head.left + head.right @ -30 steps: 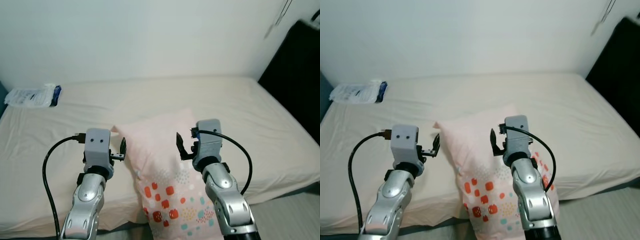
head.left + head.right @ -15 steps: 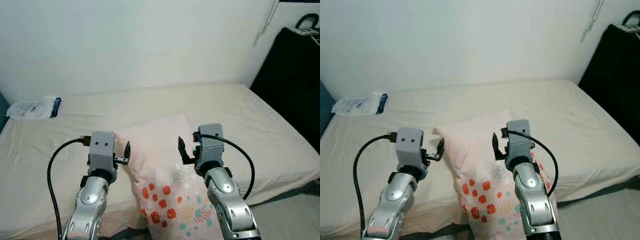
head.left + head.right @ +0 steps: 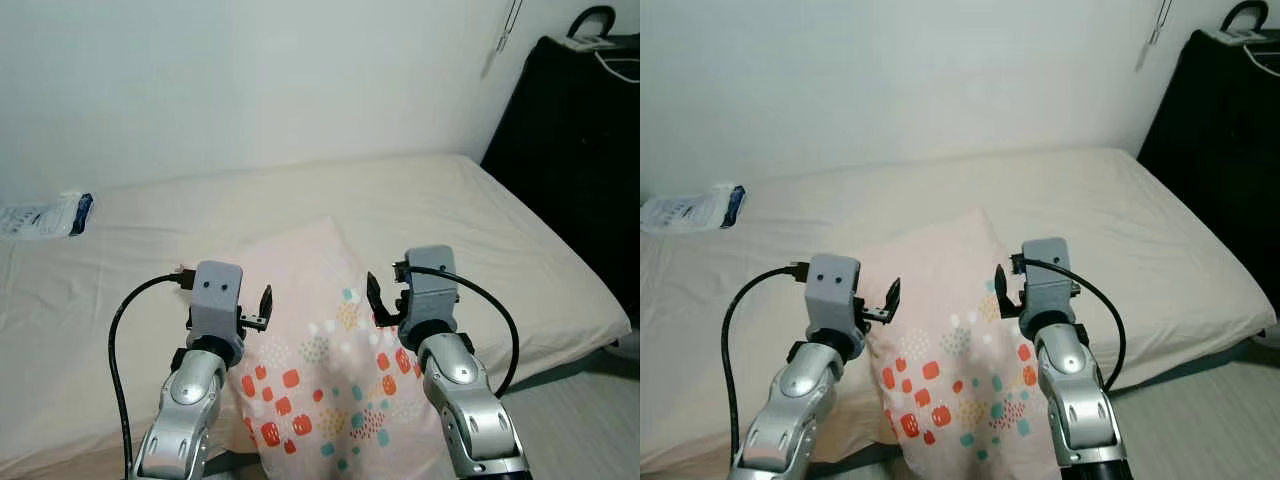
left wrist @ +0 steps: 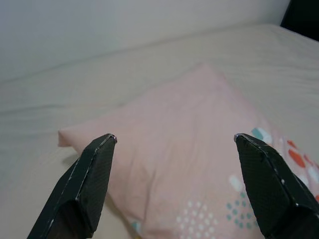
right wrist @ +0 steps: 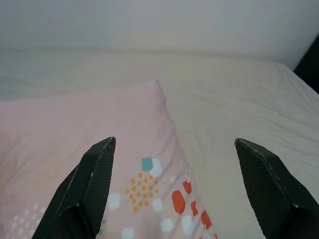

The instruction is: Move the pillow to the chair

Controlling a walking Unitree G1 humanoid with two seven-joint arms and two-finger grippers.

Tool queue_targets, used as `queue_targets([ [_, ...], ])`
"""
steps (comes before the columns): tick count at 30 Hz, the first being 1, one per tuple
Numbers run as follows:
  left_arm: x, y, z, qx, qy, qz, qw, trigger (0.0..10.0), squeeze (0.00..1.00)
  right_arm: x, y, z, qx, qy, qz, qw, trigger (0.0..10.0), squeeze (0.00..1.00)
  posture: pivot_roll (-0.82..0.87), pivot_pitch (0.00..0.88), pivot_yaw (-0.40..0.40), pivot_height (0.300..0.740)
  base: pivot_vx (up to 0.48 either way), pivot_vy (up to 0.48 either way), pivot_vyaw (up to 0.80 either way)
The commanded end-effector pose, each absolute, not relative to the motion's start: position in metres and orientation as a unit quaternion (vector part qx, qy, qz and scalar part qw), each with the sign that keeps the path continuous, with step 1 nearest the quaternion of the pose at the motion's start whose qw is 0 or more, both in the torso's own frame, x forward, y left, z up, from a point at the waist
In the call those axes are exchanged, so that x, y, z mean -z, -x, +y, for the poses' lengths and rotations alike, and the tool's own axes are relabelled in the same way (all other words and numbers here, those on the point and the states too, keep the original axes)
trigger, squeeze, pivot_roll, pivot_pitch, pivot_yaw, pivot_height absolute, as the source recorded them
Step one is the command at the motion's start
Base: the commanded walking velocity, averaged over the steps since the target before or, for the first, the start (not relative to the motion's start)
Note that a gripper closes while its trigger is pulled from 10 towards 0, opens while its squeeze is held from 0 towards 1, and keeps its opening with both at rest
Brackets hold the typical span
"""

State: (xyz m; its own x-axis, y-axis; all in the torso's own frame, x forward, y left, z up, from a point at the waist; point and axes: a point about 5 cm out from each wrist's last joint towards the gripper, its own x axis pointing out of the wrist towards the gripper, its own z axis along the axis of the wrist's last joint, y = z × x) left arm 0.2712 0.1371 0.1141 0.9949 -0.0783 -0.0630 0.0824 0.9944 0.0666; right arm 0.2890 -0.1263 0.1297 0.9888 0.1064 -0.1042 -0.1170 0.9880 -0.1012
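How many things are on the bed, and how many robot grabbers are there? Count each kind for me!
Pillow: 1
Plastic packet: 1
Robot grippers: 2, the left gripper and the right gripper, both open beside the pillow
Total: 4

Bare bed (image 3: 500, 215) surrounds the pillow (image 3: 315, 350); a dark, perhaps luggage-like bulk (image 3: 570, 140) crowds the right.

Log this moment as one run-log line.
pillow: lying on bed, near edge | left gripper: open, at pillow's left side | right gripper: open, over pillow's right part | grasp: not yet made
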Motion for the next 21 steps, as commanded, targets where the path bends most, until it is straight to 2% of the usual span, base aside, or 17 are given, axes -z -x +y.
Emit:
queue_targets([
  [1,-0.111,-0.276,0.139,0.052,-0.046,0.046,0.997,10.0,0.00,-0.132,-0.294,-0.122,-0.054,0.055,0.065,0.995,10.0,0.00,0.03,0.110,-0.019,0.740,0.000,0.000,0.00],
  [7,-0.117,-0.285,0.143,0.049,-0.055,0.034,0.997,10.0,0.00,-0.144,-0.305,-0.117,-0.060,0.072,0.066,0.993,10.0,0.00,0.02,0.111,-0.018,0.740,0.000,0.000,0.00],
  [10,-0.119,-0.300,0.152,0.039,-0.063,0.042,0.996,10.0,0.00,-0.161,-0.328,-0.120,-0.061,0.054,0.042,0.996,10.0,0.00,0.01,0.116,-0.033,0.740,0.000,0.000,0.00],
  [13,-0.118,-0.306,0.153,0.037,-0.077,0.052,0.995,10.0,0.00,-0.164,-0.339,-0.120,-0.072,0.070,0.037,0.994,10.0,0.00,0.02,0.119,-0.039,0.740,0.000,0.000,0.00],
  [21,-0.125,-0.306,0.148,0.042,-0.067,0.035,0.996,10.0,0.00,-0.162,-0.343,-0.113,-0.097,0.071,0.043,0.992,10.0,0.00,0.02,0.133,-0.071,0.740,0.000,0.000,0.00],
])
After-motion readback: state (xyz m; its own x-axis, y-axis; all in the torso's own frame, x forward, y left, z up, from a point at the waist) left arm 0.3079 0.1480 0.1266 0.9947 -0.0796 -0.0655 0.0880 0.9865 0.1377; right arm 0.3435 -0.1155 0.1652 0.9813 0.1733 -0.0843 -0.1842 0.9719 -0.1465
